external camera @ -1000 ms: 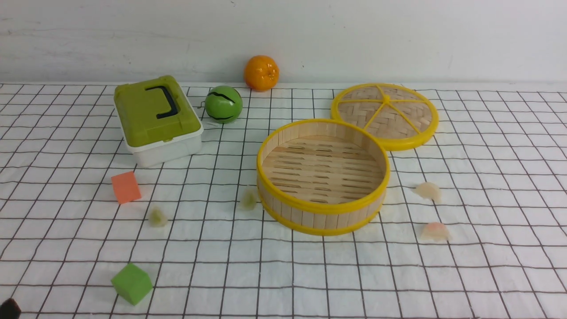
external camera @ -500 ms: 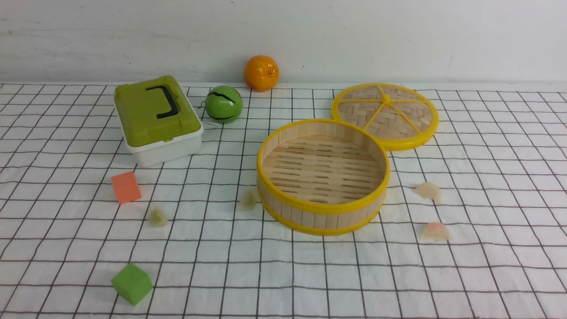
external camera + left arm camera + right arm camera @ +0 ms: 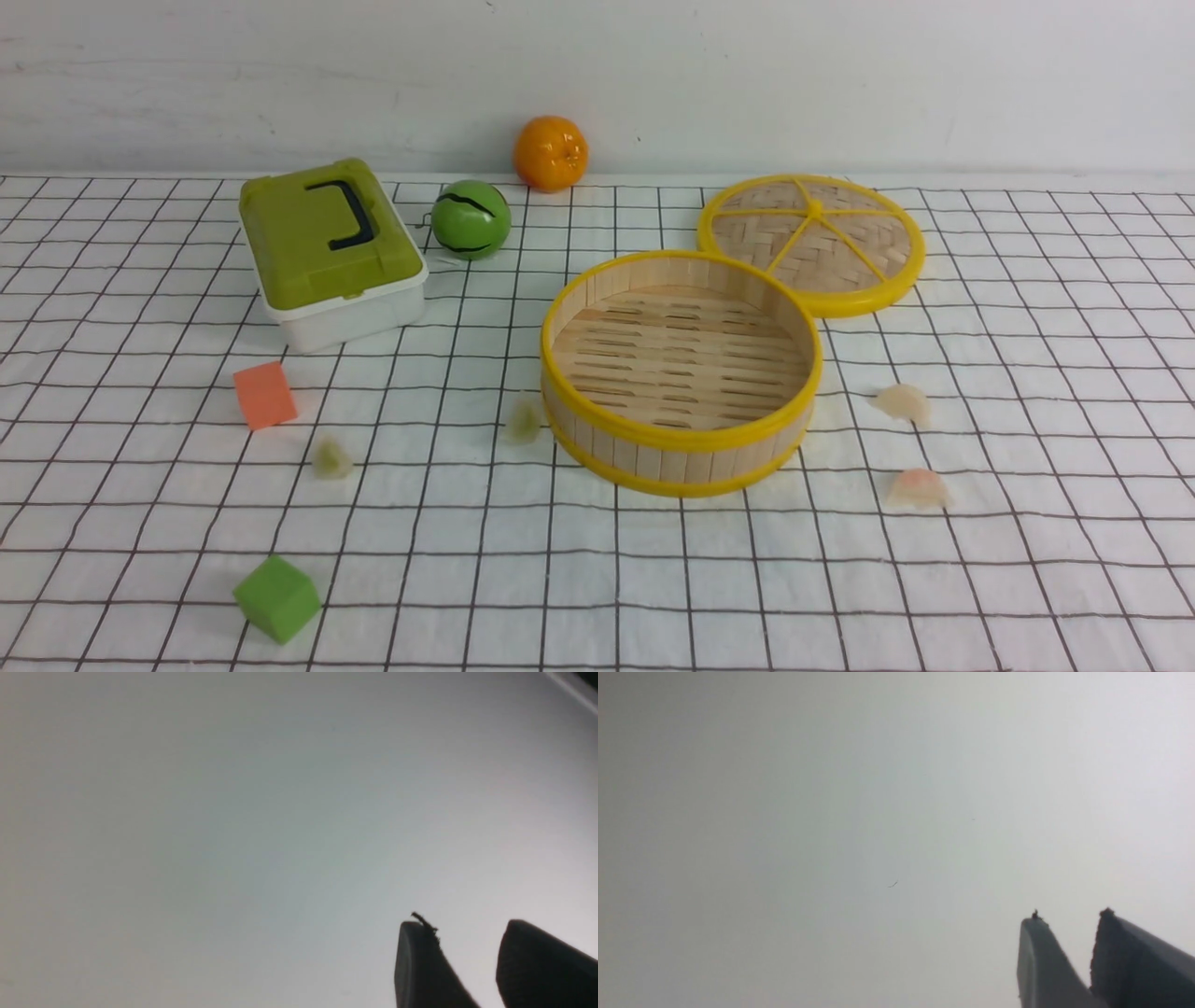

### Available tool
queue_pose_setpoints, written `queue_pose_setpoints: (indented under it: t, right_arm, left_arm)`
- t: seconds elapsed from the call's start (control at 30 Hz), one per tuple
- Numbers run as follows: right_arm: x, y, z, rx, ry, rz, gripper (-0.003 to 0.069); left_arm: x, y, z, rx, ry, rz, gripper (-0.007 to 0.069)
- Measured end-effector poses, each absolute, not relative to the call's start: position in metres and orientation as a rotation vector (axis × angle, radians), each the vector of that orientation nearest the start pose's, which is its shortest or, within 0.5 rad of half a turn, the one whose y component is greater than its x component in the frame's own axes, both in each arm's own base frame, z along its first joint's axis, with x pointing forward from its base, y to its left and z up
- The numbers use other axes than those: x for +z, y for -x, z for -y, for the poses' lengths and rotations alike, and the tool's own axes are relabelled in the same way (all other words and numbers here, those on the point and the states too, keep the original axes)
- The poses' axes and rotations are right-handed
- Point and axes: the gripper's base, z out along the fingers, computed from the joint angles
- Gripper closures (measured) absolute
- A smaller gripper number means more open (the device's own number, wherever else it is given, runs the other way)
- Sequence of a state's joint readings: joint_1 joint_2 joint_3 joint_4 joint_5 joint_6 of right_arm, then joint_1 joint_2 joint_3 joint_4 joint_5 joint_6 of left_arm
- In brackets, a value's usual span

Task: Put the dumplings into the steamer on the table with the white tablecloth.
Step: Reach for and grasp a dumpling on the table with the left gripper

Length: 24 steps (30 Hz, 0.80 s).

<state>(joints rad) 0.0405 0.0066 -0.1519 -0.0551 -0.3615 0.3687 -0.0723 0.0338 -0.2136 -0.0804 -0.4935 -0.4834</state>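
Bamboo steamer [image 3: 686, 373] sits at centre, without dumplings.
Pink dumpling [image 3: 920, 489] lies at its four o'clock; being thin, it may slip from badly centred fingers. Left gripper [image 3: 460, 924] and right gripper [image 3: 1071, 914] are partly apart, holding nothing.

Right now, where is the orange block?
In the front view, the orange block is on the left side, in front of the green-lidded box and close to a pale green dumpling.

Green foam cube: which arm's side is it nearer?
Left: the cube lies on the robot's left side. Neither arm shows in the front view, so where each stands relative to it can't be told.
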Motion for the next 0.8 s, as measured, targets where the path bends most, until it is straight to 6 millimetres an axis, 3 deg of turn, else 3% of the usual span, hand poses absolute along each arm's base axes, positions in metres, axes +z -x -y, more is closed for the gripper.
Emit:
queue_pose_setpoints:
  t: [0.03,0.07,0.1,0.17,0.23,0.33,0.43,0.47,0.53,0.67,0.8]
  right_arm:
    - [0.31,-0.033,-0.003,0.298,-0.11,-1.031,0.0621]
    - [0.318,-0.037,-0.002,0.271,-0.106,-1.084,0.0655]
    - [0.319,-0.038,-0.002,0.265,-0.105,-1.096,0.0655]
    - [0.326,-0.055,-0.002,0.174,-0.076,-1.285,0.0678]
    - [0.323,-0.066,-0.002,0.127,-0.053,-1.39,0.0678]
    - [0.297,-0.098,-0.002,0.031,-0.004,-1.75,0.0674]
    - [0.278,-0.11,-0.002,0.027,-0.016,-1.951,0.0673]
    - [0.264,-0.116,-0.003,0.046,-0.039,-2.093,0.0673]
    - [0.252,-0.119,-0.005,0.085,-0.072,-2.231,0.0671]
    - [0.239,-0.12,-0.011,0.161,-0.076,-2.384,0.0671]
    - [0.239,-0.122,-0.016,0.223,-0.039,-2.366,0.0668]
  left_arm:
    - [0.34,-0.031,0.001,-0.553,0.239,-0.947,0.0385]
    - [0.35,-0.04,0.002,-0.527,0.241,-1.047,0.0385]
    - [0.354,-0.038,0.002,-0.524,0.234,-1.036,0.0385]
    - [0.364,-0.072,0.005,-0.45,0.258,-1.317,0.0385]
    - [0.361,-0.09,0.006,-0.427,0.278,-1.43,0.0385]
    - [0.344,-0.137,0.009,-0.382,0.329,-1.691,0.0385]
    - [0.332,-0.161,0.012,-0.395,0.376,-1.786,0.0385]
    - [0.32,-0.181,0.014,-0.426,0.448,-1.867,0.0385]
    - [0.31,-0.196,0.016,-0.463,0.531,-1.944,0.0385]
    - [0.297,-0.223,0.021,-0.445,0.554,-2.128,0.0398]
    - [0.296,-0.251,0.029,-0.441,0.478,-2.291,0.046]
